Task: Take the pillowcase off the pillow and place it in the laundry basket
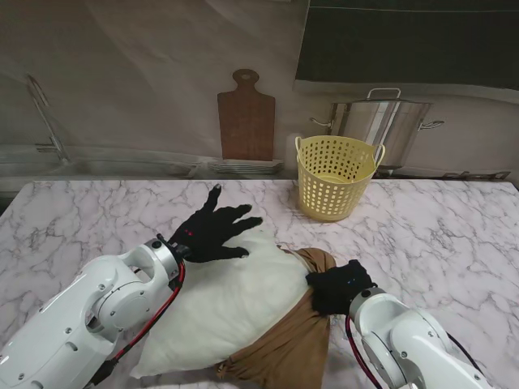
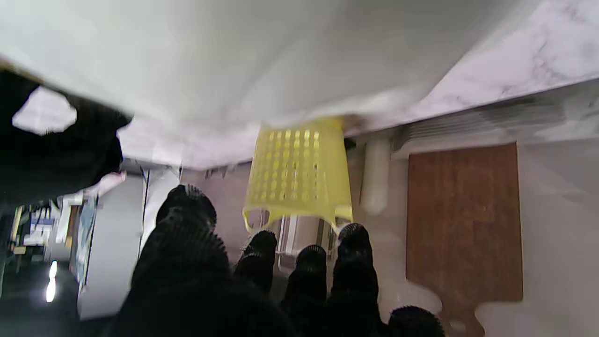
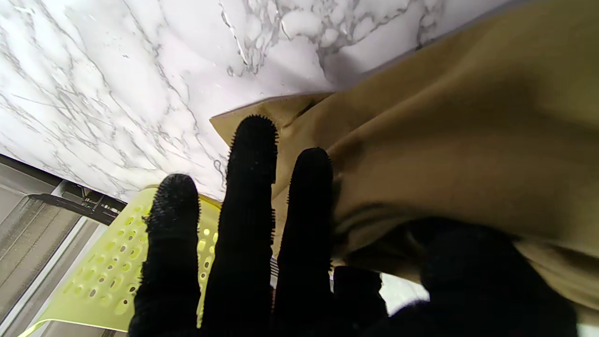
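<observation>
Tan cloth, the pillowcase (image 1: pixel 292 340), is bunched at the end of the white pillow (image 1: pixel 235 304) nearest the yellow laundry basket (image 1: pixel 335 176), which stands well apart on the marble table (image 1: pixel 454 235). In the stand view the left hand (image 1: pixel 212 232) hovers over the pillow, fingers spread, holding nothing; it should pin firmly while the right hand (image 1: pixel 336 288) draws the cloth away. The left wrist view shows bare pillow and the basket beyond. In the right wrist view, three fingers (image 3: pixel 250 187) lie straight beside the creased, limp fabric; whether the thumb pinches it I cannot tell.
</observation>
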Controlling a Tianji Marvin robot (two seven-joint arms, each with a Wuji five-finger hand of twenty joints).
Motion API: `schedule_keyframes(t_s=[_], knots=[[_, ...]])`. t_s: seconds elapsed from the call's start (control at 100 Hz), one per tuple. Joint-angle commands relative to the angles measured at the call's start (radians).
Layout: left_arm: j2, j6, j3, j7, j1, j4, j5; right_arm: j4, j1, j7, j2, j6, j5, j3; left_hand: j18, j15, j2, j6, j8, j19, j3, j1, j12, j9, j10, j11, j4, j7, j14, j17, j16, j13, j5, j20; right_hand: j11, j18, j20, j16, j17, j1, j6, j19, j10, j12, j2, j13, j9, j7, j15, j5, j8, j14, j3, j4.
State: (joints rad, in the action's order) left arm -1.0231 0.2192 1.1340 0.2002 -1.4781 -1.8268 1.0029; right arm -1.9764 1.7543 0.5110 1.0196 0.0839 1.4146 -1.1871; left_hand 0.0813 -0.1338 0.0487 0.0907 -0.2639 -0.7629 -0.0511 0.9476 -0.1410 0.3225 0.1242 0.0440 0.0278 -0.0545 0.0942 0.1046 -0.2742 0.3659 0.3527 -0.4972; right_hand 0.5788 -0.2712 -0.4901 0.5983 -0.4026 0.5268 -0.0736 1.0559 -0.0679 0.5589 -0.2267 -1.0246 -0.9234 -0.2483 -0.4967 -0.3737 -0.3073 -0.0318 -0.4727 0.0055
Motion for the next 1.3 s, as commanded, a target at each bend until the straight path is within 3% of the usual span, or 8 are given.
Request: schedule_keyframes(t_s=[0.0, 0.13, 0.3, 0.54, 0.71, 0.91, 1.12, 1.29], knots=[[-0.015, 0.0, -0.01, 0.001, -0.015, -0.006, -0.037, 0.004, 0.0, -0.001, 0.003, 0.004, -0.013, 0.01, 0.022, -0.01, -0.067, 0.015, -0.018, 1.367, 0.015, 0.04, -0.014, 0.022, 0.018, 0.004, -0.001, -0.008, 0.025, 0.007, -0.015, 0.019, 0.014, -0.023, -0.021, -0.017, 0.002, -0.002, 0.012, -0.038, -0.015, -0.004, -0.013, -0.008, -0.066, -0.011, -0.006, 0.036, -0.002, 0.016, 0.008, -0.007, 0.022, -0.023], [-0.02, 0.022, -0.047, -0.035, -0.026, 0.045, -0.097, 0.012, -0.004, -0.012, 0.004, 0.007, -0.006, 0.016, 0.014, -0.014, -0.08, 0.011, -0.022, 1.4, 0.015, 0.041, -0.026, 0.032, 0.017, 0.005, 0.0, -0.01, 0.027, 0.006, -0.026, 0.028, 0.016, -0.028, -0.013, -0.012, 0.0, 0.003, 0.004, -0.004, -0.011, -0.002, -0.027, -0.008, -0.072, -0.03, -0.042, 0.03, -0.014, -0.002, 0.002, 0.001, 0.017, -0.024], [-0.008, 0.022, -0.111, 0.034, 0.016, 0.137, -0.152, 0.023, -0.002, -0.015, 0.007, 0.028, 0.026, 0.003, 0.013, -0.007, -0.065, 0.018, -0.022, 1.392, 0.01, 0.03, -0.026, 0.016, 0.022, -0.002, 0.001, -0.006, 0.031, -0.007, -0.027, 0.011, 0.007, -0.017, 0.001, -0.013, -0.003, 0.011, -0.004, 0.065, 0.005, 0.0, -0.024, -0.003, -0.067, -0.048, -0.062, 0.021, -0.032, -0.025, -0.001, 0.001, 0.056, -0.021], [0.022, -0.008, -0.207, 0.18, 0.097, 0.219, -0.116, 0.068, -0.01, -0.024, 0.015, 0.082, 0.117, -0.021, 0.021, -0.002, 0.107, 0.12, -0.006, 1.369, 0.017, -0.104, -0.025, 0.022, 0.038, -0.009, -0.005, 0.002, 0.044, -0.018, -0.024, -0.002, 0.026, 0.01, 0.057, -0.001, -0.008, 0.031, -0.027, 0.22, -0.009, 0.018, -0.05, 0.035, -0.09, -0.097, -0.112, 0.001, -0.083, -0.04, -0.001, 0.015, 0.089, -0.009], [0.033, -0.012, -0.224, 0.227, 0.116, 0.238, -0.078, 0.107, -0.01, -0.006, 0.024, 0.12, 0.229, -0.051, 0.022, 0.002, 0.139, 0.116, 0.001, 1.362, 0.019, -0.137, -0.024, 0.018, 0.034, -0.012, -0.006, 0.009, 0.043, -0.023, -0.021, -0.012, 0.014, 0.014, 0.069, 0.011, -0.005, 0.053, -0.042, 0.186, -0.023, 0.037, -0.069, 0.096, -0.209, -0.129, -0.167, -0.031, -0.146, -0.042, 0.022, 0.025, -0.15, -0.061], [0.036, -0.014, -0.174, 0.247, 0.087, 0.213, -0.032, 0.123, 0.018, 0.022, 0.037, 0.171, 0.313, -0.106, 0.02, 0.001, 0.139, 0.122, 0.007, 1.36, 0.026, -0.133, -0.025, 0.021, 0.037, -0.012, -0.006, 0.009, 0.044, -0.021, -0.021, -0.012, 0.016, 0.014, 0.125, 0.021, -0.004, 0.087, -0.062, 0.236, -0.011, 0.054, -0.097, 0.118, -0.258, -0.18, -0.231, -0.054, -0.225, -0.055, 0.046, 0.034, -0.277, -0.086], [0.037, -0.025, -0.145, 0.267, 0.073, 0.195, 0.008, 0.059, 0.099, 0.029, 0.05, 0.189, 0.345, -0.17, 0.015, -0.002, 0.109, 0.123, 0.013, 1.363, 0.036, -0.106, -0.025, 0.023, 0.036, -0.012, -0.008, 0.009, 0.043, -0.016, -0.022, -0.01, 0.016, 0.012, 0.151, 0.023, -0.004, 0.1, -0.068, 0.225, -0.007, 0.061, -0.091, 0.118, -0.258, -0.201, -0.253, -0.074, -0.262, -0.074, 0.055, 0.03, -0.308, -0.087], [0.039, -0.044, -0.141, 0.288, 0.076, 0.197, 0.035, -0.029, 0.173, 0.018, 0.046, 0.155, 0.258, -0.208, 0.01, -0.004, 0.054, 0.099, 0.012, 1.371, 0.029, -0.035, -0.027, 0.024, 0.033, -0.01, -0.005, 0.003, 0.038, -0.014, -0.023, -0.008, 0.017, 0.007, 0.159, 0.018, -0.001, 0.101, -0.064, 0.22, -0.019, 0.059, -0.085, 0.116, -0.24, -0.202, -0.257, -0.097, -0.274, -0.096, 0.055, 0.022, -0.31, -0.086]])
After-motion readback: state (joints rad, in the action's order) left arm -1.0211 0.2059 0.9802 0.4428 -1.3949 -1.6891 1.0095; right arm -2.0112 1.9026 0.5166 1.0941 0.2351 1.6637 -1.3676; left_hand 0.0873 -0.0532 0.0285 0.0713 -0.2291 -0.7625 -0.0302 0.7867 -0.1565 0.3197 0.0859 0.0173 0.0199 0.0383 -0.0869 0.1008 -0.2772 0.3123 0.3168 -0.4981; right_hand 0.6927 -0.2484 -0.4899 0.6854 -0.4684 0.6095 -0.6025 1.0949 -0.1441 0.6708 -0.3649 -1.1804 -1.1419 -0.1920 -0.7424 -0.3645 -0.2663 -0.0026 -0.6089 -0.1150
